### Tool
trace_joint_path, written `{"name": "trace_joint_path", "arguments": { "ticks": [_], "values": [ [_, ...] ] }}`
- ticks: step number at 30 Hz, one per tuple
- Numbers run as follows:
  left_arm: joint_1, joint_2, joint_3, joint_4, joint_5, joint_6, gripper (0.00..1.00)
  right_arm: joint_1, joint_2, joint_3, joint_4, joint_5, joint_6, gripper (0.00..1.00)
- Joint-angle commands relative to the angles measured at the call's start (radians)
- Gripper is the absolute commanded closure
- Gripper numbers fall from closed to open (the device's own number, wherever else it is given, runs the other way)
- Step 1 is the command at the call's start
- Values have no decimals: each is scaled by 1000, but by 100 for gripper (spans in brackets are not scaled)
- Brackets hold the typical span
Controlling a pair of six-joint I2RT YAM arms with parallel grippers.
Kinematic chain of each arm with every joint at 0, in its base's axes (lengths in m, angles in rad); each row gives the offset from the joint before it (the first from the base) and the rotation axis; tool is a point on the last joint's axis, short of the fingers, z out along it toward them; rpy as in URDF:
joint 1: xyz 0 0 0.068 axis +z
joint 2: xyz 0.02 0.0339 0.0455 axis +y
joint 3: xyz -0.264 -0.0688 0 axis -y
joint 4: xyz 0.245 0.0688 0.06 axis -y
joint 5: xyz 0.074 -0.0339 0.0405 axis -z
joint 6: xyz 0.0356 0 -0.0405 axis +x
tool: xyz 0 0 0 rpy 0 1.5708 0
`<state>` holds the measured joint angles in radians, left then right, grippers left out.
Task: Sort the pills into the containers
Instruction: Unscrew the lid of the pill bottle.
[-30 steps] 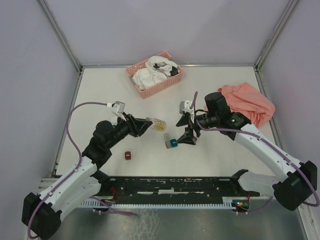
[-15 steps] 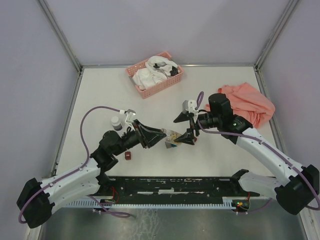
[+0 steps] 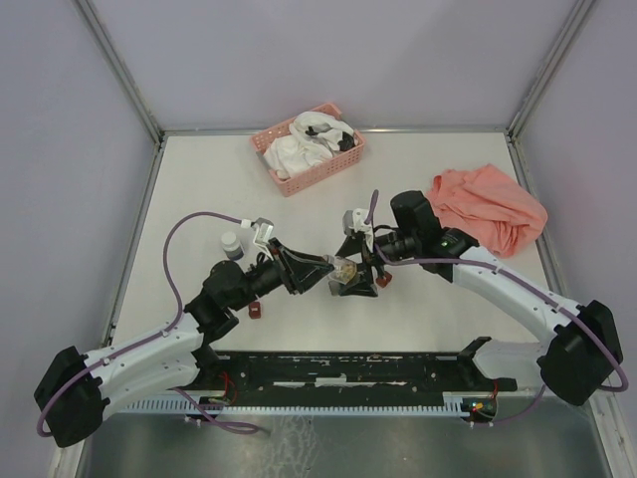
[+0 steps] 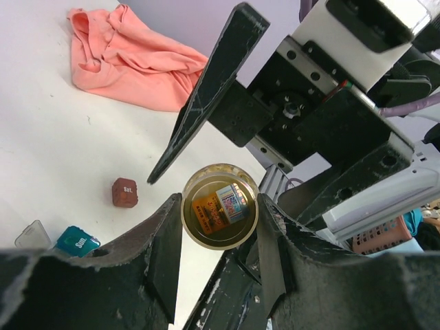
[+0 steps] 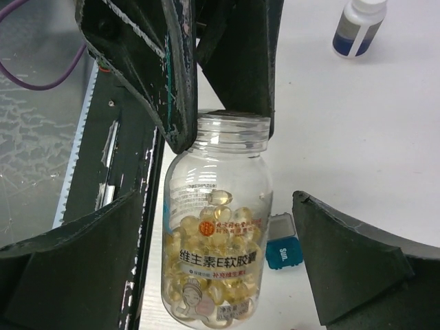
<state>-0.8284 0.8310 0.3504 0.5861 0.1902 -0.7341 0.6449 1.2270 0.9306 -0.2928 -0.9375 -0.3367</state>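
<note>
Holding the jar (image 5: 216, 206) of pills (image 5: 212, 278) by its neck at the top view's centre, the left gripper (image 4: 218, 210) apparently offers it to the right gripper (image 3: 357, 267), which gapes wide around it, empty. 1 teal box (image 5: 282, 249) lies below.

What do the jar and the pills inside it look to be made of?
The jar: clear, glossy, probably plastic; contents show straight through and the wall catches highlights. The pills: translucent amber soft gel, likely; smooth, rounded and shiny.

Red box (image 4: 124, 192) reads "Sat.", teal box (image 4: 75, 242) "Sun.", jar (image 5: 216, 227) label "维生素E软胶囊".
</note>
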Motion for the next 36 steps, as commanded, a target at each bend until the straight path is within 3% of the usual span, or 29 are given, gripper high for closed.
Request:
{"name": "trace_joint_path", "arguments": {
  "ticks": [1,8,24,31,36],
  "values": [
    [-10,-20,37,84,-37,-25,97,30,7,-5,42,35,19,2],
    [-11,-32,24,84,-65,-34,97,38,-4,-33,140,36,116,6],
    [-16,-29,17,100,-62,-45,97,42,10,-29,164,36,163,20],
    [-17,-33,15,100,-65,-47,97,43,7,-26,158,29,156,35],
    [-17,-36,12,97,-66,-49,97,43,7,-21,149,20,147,61]
  ]
}}
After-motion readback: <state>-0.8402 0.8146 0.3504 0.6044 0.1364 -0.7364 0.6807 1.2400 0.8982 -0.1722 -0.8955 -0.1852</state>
